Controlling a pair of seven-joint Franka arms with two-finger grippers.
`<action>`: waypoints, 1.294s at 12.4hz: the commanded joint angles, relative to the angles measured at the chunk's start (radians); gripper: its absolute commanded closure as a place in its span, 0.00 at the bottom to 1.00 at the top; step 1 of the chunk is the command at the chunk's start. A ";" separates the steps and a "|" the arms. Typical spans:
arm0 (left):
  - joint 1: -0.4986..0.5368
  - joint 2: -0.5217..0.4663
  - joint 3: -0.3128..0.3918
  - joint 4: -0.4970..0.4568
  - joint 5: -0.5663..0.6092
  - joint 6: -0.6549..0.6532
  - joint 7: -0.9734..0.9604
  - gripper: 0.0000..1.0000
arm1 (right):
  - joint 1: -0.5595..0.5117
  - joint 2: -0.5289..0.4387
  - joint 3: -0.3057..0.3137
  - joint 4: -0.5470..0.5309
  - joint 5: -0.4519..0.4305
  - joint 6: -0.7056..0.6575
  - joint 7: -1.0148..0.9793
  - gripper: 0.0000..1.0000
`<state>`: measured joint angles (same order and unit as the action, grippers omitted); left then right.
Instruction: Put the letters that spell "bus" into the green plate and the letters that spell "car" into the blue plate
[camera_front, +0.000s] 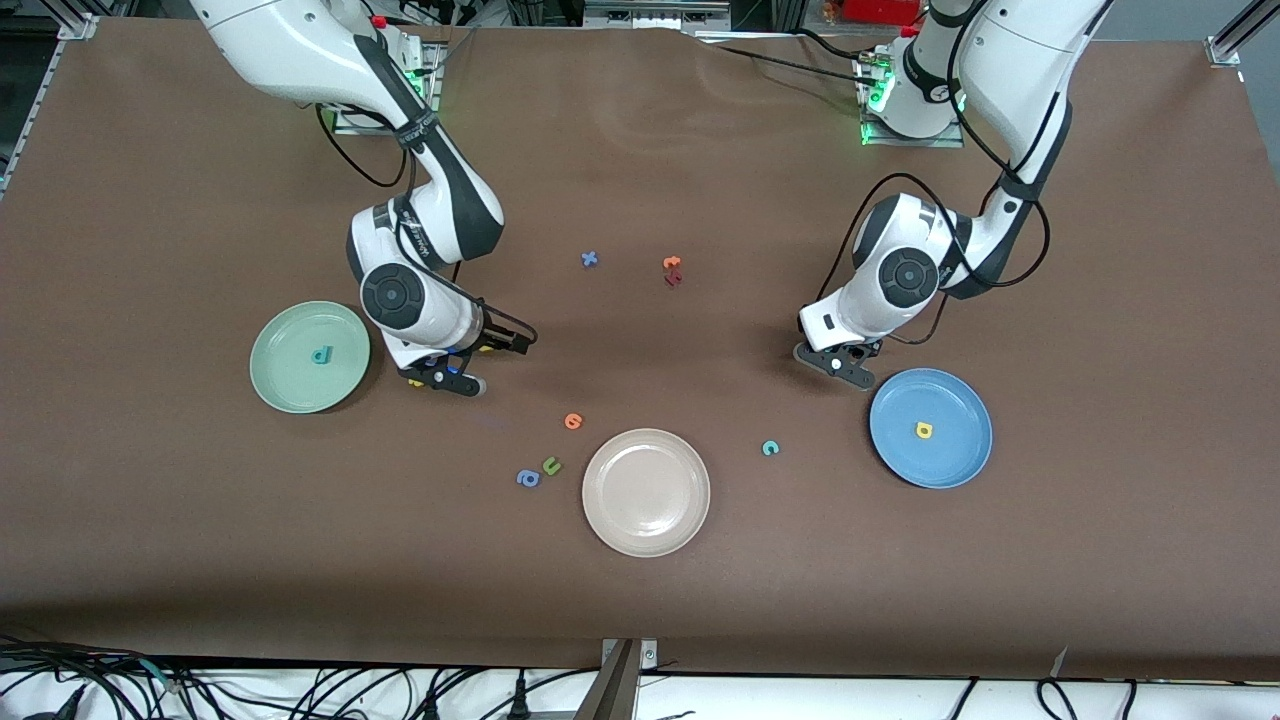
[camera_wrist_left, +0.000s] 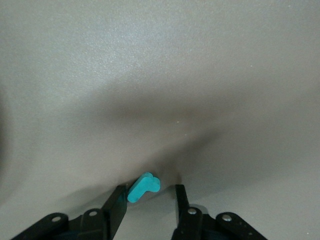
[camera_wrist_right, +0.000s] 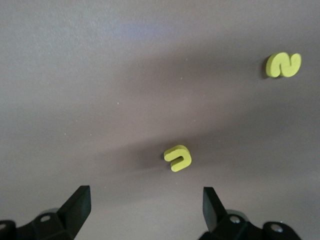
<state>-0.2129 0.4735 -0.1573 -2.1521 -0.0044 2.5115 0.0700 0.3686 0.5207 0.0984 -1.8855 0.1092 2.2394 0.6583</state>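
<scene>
My left pincer (camera_wrist_left: 151, 196), half spread, brackets the thin teal "r" (camera_wrist_left: 144, 187) on the bench (camera_front: 640, 620). One finger touches it, so an uneven squeeze may flick it away. The blue plate (camera_front: 960, 455) lies just beside. My right pincer (camera_wrist_right: 145, 195), spread wide, hovers over the yellow "u" (camera_wrist_right: 178, 157), and may nudge it when it descends.

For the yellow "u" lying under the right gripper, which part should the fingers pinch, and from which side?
Judging by its pose, come straight down from above: the yellow "u" lies flat on the table. The open right gripper could pinch its two parallel arms from outside, since these give flat, opposite faces.
</scene>
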 joint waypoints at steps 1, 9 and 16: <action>0.009 0.008 0.001 0.003 0.050 0.012 -0.007 0.66 | 0.022 -0.001 -0.003 -0.021 -0.005 0.034 0.012 0.01; 0.013 -0.016 0.002 0.032 0.052 0.000 -0.012 1.00 | 0.087 0.013 -0.008 -0.064 -0.031 0.160 0.009 0.01; 0.216 0.014 0.005 0.313 0.052 -0.303 0.308 0.98 | 0.081 0.012 -0.051 -0.113 -0.183 0.192 -0.121 0.01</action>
<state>-0.0456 0.4550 -0.1427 -1.8730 0.0180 2.2311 0.2880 0.4490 0.5409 0.0517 -1.9815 -0.0578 2.3990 0.5675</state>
